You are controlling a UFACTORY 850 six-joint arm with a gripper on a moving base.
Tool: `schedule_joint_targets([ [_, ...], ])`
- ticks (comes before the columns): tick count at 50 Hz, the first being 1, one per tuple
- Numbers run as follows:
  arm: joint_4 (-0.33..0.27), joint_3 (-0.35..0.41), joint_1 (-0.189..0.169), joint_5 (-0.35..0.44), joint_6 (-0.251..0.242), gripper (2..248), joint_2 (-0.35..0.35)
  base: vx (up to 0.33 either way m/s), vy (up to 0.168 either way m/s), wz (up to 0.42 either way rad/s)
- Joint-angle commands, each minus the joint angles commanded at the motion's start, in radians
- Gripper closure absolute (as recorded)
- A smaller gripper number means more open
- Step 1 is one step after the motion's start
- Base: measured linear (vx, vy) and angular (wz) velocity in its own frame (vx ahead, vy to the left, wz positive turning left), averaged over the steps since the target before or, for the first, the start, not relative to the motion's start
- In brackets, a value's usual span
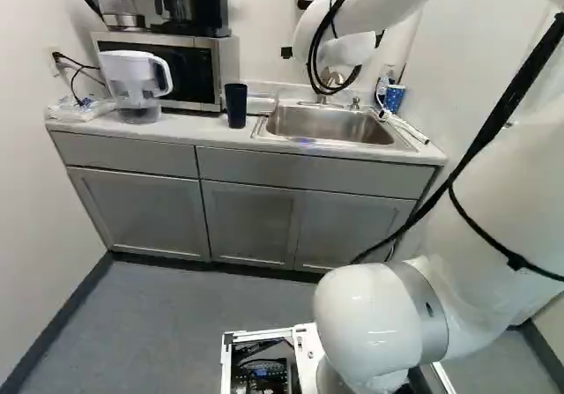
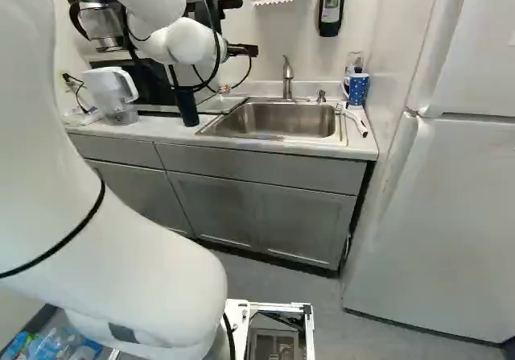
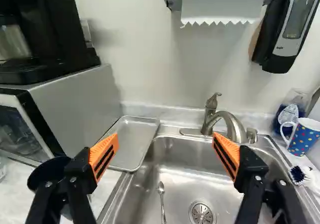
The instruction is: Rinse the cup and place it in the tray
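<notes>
In the right base view my gripper (image 2: 243,50) is mostly hidden by the wrist, up by the wall side of the counter. The wrist view shows the gripper (image 3: 165,153) open, its orange pads wide apart with nothing between them. A dark cup (image 1: 236,106) stands upright on the counter between microwave and sink. Seen from the wrist, the cup (image 3: 44,176) lies beyond and below one finger, which partly covers it. The metal tray (image 3: 131,143) rests flat beside the sink (image 3: 172,164), ahead of that same finger. The faucet (image 3: 230,126) rises behind the basin.
Left of the cup are the microwave (image 1: 198,68) with a coffee maker on top and a water pitcher (image 1: 137,84). A dotted mug (image 3: 304,136) and a brush (image 3: 300,175) stand beyond the sink's other side. A spoon (image 3: 162,199) lies in the basin. Paper towels hang above.
</notes>
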Motion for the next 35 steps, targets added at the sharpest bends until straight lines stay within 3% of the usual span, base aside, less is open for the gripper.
schedule_joint_targets([
  [15,0.0,0.0,0.0,0.0,0.0,3,0.0,0.086,-0.059,0.01],
  [35,0.0,0.0,0.0,0.0,0.0,3,0.0,0.038,-0.03,0.119],
])
